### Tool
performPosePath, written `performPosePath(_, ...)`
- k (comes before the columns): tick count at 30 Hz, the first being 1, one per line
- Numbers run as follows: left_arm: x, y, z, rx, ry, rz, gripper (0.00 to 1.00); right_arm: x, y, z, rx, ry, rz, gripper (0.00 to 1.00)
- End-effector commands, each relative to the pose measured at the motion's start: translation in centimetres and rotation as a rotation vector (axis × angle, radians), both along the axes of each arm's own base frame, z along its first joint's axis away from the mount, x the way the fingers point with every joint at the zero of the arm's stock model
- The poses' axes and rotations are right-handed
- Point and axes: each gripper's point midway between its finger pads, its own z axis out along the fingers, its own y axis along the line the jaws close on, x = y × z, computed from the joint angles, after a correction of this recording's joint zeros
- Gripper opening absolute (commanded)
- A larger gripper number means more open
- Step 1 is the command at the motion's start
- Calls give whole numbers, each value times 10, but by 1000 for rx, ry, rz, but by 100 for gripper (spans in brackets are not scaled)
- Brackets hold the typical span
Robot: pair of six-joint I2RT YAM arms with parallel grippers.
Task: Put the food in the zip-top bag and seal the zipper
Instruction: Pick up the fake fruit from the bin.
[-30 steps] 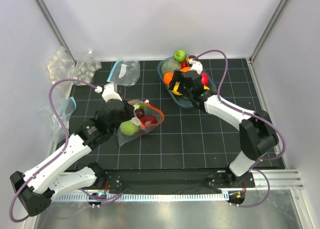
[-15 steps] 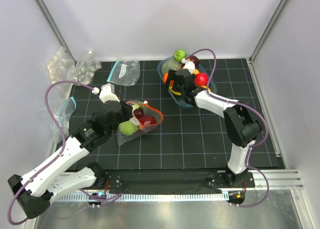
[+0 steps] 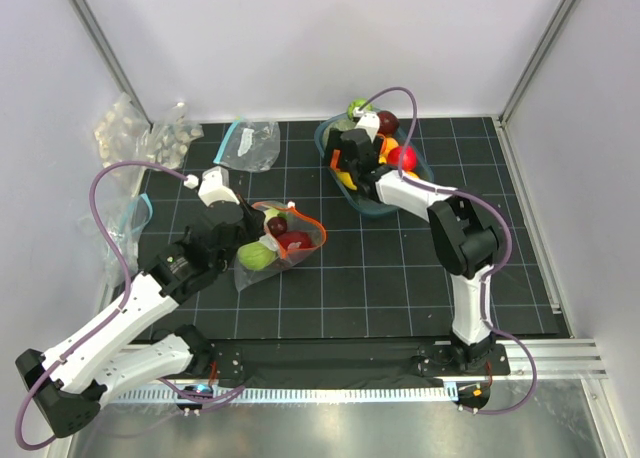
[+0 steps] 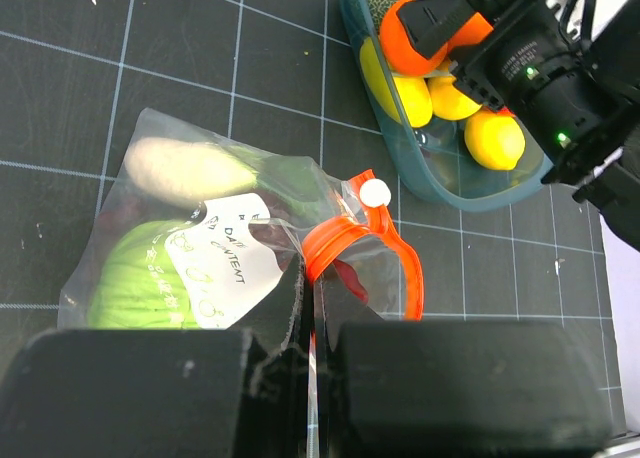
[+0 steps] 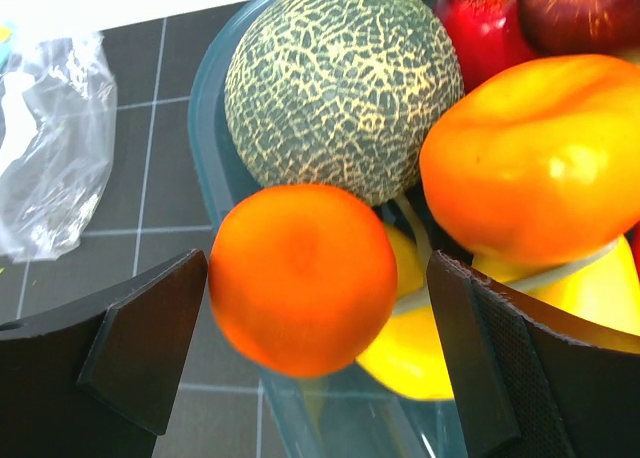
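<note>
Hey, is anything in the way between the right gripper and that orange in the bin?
Nothing visible. In the wrist view the orange sits straight ahead, between the open fingers of the right gripper. The netted melon lies beyond it and the orange pepper off to one side.

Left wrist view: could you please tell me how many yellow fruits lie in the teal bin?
3 yellow fruits: one against the bin wall on the left, one in the middle, one furthest right. The right arm above may hide more.
</note>
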Motion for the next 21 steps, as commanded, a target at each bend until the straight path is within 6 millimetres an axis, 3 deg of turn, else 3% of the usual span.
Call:
performPosePath(1, 6, 2, 22, -45, -72, 29, 0, 17, 1, 21, -10, -70, -38, 100)
performPosePath(6, 6, 3, 22, -43, -74, 32, 0, 24, 1, 4, -15, -28, -70, 98)
performPosePath(9, 6, 4, 23, -45, -77, 35, 0, 25, -2, -5, 17, -1, -72, 88)
performPosePath(10, 6, 4, 24, -45, -80, 35, 0, 24, 1, -6, 30, 4, -53, 77)
performPosePath(12, 6, 4, 23, -44, -79, 35, 0, 20, -1, 5, 31, -9, -40, 68)
performPosePath(14, 6, 3, 23, -43, -77, 33, 0, 11, -3, 27, 49, -43, -19, 64)
performPosePath(17, 7, 3, 22, -39, -73, 35, 0, -6, -7, 41, 60, -45, 11, 59)
performPosePath(18, 7, 2, 21, -36, -70, 31, 0, -14, -9, 66, 84, -80, 20, 59)
performPosePath(19, 7, 1, 21, -39, -70, 26, 0, -21, -10, 73, 95, -86, 30, 59)
performPosePath(20, 7, 0, 20, -37, -67, 25, 0, -32, -14, 67, 90, -67, 35, 59)
performPosePath(21, 7, -1, 19, -37, -63, 18, 0, -43, -20, 94, 121, -111, 36, 59)
